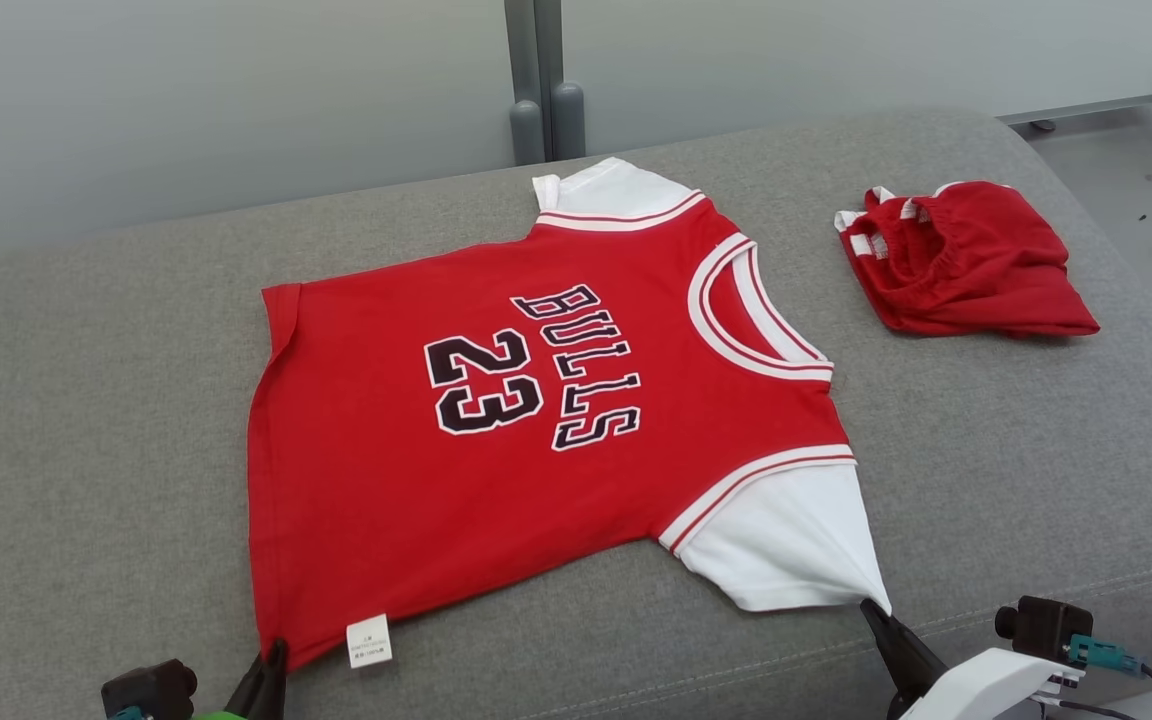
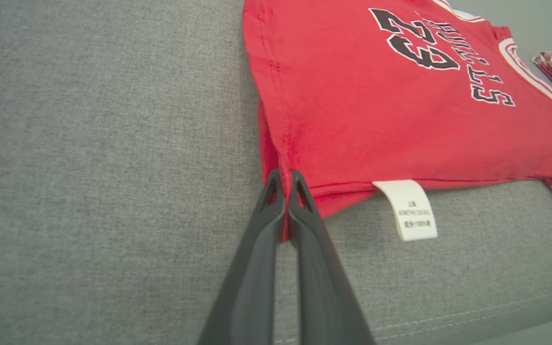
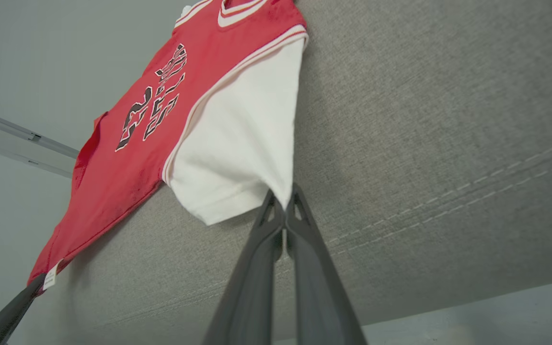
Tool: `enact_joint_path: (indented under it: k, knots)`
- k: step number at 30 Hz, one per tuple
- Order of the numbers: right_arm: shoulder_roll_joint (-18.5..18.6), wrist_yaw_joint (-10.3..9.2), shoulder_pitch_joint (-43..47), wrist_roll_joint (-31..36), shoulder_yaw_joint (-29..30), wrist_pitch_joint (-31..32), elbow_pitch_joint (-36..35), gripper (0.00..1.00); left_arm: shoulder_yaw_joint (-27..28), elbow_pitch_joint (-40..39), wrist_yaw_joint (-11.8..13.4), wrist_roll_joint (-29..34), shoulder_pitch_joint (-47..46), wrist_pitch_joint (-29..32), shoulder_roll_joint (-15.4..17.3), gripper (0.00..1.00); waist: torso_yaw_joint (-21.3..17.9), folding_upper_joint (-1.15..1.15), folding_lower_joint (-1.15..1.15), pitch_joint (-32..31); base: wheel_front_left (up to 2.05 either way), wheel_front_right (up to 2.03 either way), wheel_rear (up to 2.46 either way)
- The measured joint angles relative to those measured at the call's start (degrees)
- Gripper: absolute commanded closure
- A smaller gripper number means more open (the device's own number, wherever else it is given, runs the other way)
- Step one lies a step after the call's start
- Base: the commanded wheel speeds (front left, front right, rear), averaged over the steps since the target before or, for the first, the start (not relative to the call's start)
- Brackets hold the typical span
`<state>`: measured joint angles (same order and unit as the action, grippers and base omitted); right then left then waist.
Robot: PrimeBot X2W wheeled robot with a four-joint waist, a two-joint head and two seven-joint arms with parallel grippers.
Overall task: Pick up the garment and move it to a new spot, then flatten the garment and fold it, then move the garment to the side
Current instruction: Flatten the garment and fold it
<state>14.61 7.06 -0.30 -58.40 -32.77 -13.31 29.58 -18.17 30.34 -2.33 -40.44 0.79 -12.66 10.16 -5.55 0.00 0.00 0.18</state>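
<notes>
The big grey bench (image 1: 86, 400) is carrying everything here. The red jersey (image 1: 386, 500) is lying print side up and nearly flat across the middle of it, with the collar pointing toward the right edge and the hem toward the left edge. A second red garment (image 1: 966, 265), shorts I think, is sitting roughly folded near the far right corner, well apart from the jersey.

The left gripper (image 2: 285, 179) is pinching the near hem corner, fingers clamped together on the fabric right by the near edge. The right gripper (image 3: 284, 194) is doing the same on the tip of the near white sleeve, and it's drawing that sleeve out into a point. A little white care label (image 1: 369, 641) is poking out of the hem just beside the left gripper.

My read: the moving and flattening are looking basically done. No fold is showing yet, so the folding and the shift to the side are what's left.
</notes>
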Motion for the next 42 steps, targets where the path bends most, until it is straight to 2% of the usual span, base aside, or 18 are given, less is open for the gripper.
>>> enact_joint_path:
  k: [6, 7, 9, 10, 11, 17, 22, 29, 38, 42]
  knots:
    - [-0.44, 0.00, -0.25, 0.98, -0.30, -0.02, 2.40, 1.00, -0.46, 1.30, 0.82, 1.89, -0.99, -0.08, -0.01, 1.00, 0.17, 0.00, 0.00, 0.18, 0.00, 0.00, 0.00]
    - [-0.53, 0.00, -0.37, 1.12, -0.30, -0.02, 2.65, 0.83, -0.43, 1.43, 0.85, 1.91, -1.14, -0.08, -0.03, 0.86, 0.18, 0.00, 0.00, 0.21, 0.00, 0.00, 0.00]
    - [-0.69, 0.00, -0.59, 1.80, -0.27, -0.03, 3.16, 0.29, -0.44, 1.65, 0.94, 1.97, -1.36, -0.11, -0.15, 0.34, 0.19, 0.00, 0.00, 0.25, 0.00, 0.00, 0.00]
    - [-0.71, 0.00, -0.71, 2.08, -0.22, -0.05, 3.38, 0.09, -0.44, 1.67, 1.20, 1.97, -1.43, -0.41, -0.29, 0.00, 0.19, 0.00, 0.00, 0.28, 0.00, 0.00, 0.00]
    - [-0.64, 0.00, -1.03, 2.72, 0.03, -0.22, 3.52, 0.00, -0.41, 1.67, 1.42, 1.97, -1.57, -0.58, -0.60, 0.00, 0.16, 0.00, 0.00, 0.31, 0.00, 0.00, 0.00]
    - [0.96, -0.36, -2.15, 6.17, 1.03, -0.77, 3.53, 0.00, 0.29, 1.53, 2.81, 2.45, -1.68, -1.01, -0.73, 0.00, -0.08, 0.00, 0.00, 0.45, 0.00, 0.00, 0.00]
    - [3.61, -2.46, -3.24, 9.29, 3.54, -0.78, 2.92, 0.00, 2.47, -1.12, 4.47, 3.76, -1.70, -1.53, 0.41, 0.00, -0.36, 0.00, 0.00, 0.43, 0.00, 0.00, 0.00]
    - [5.38, -5.09, -8.88, 16.80, 9.92, -0.79, -4.98, 0.00, 4.66, -9.03, 5.94, 7.77, -5.16, -1.58, 0.64, 0.00, -0.53, 0.00, 0.00, -0.15, 0.00, 0.00, 0.00]
    - [4.48, -8.22, -11.81, 25.29, 13.19, -0.98, -14.83, 0.00, 6.27, -17.30, 7.32, 12.77, -7.03, -1.60, -1.67, 0.00, -0.74, 0.00, 0.00, -1.29, 0.00, 0.00, 0.00]
    - [3.74, -8.88, -12.13, 28.31, 13.25, -1.13, -17.77, 0.00, 6.32, -19.15, 7.49, 14.16, -6.82, -1.60, -2.68, 0.00, -0.71, 0.00, 0.00, -1.73, 0.00, 0.00, 0.00]
